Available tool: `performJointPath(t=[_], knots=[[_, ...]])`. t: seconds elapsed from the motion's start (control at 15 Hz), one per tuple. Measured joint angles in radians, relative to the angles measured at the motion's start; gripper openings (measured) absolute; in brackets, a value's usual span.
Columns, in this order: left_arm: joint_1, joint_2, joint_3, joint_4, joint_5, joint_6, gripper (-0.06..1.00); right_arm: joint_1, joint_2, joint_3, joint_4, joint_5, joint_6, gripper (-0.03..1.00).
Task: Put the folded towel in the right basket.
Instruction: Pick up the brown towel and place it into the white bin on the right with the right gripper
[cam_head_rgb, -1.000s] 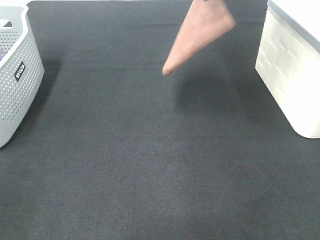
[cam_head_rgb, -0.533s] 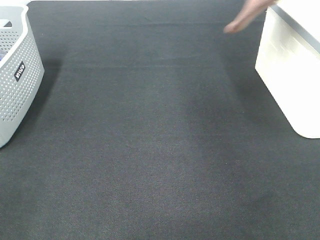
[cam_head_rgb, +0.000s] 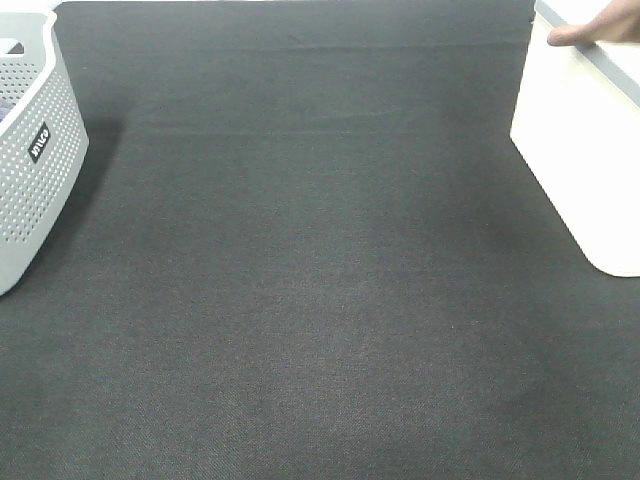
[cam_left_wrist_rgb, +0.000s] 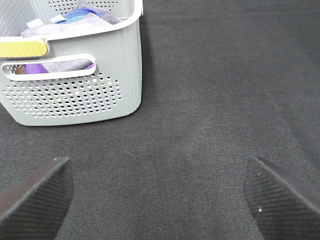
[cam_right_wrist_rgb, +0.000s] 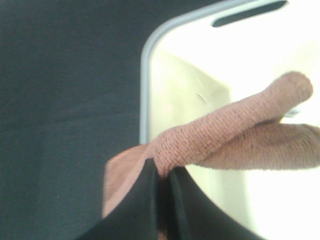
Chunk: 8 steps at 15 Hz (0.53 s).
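Observation:
The folded towel (cam_right_wrist_rgb: 235, 135) is reddish-brown terry cloth, pinched between the black fingers (cam_right_wrist_rgb: 142, 205) of my right gripper (cam_right_wrist_rgb: 162, 200). It hangs over the open cream-white right basket (cam_right_wrist_rgb: 145, 75) with its grey rim. In the exterior high view only a corner of the towel (cam_head_rgb: 595, 30) shows above the right basket (cam_head_rgb: 585, 150) at the top right; the right gripper itself is out of that view. My left gripper (cam_left_wrist_rgb: 160, 197) is open and empty, high over the dark mat.
A grey perforated basket (cam_head_rgb: 30, 150) with a black label stands at the left edge; in the left wrist view this basket (cam_left_wrist_rgb: 75, 90) holds purple, blue and grey cloths. A dark mat (cam_head_rgb: 300, 280) covers the table between the baskets.
The towel has moved right and away, from mid-air over the mat to above the right basket's opening. The left arm has not moved.

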Motion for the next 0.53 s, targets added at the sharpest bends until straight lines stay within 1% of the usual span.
performJointPath(t=[0.2,0.27,0.4,0.53], knots=[[0.0,0.0,0.0,0.0,0.0,0.0,0.88,-0.015,0.07,0.0,-0.068,-0.001,0.064,0.01],[0.0,0.0,0.0,0.0,0.0,0.0,0.88,-0.015,0.095,0.0,-0.1,-0.001,0.08,0.05],[0.0,0.0,0.0,0.0,0.0,0.0,0.88,-0.015,0.108,0.0,-0.126,-0.001,0.096,0.19],[0.0,0.0,0.0,0.0,0.0,0.0,0.88,-0.015,0.108,0.0,-0.131,-0.004,0.112,0.4]])
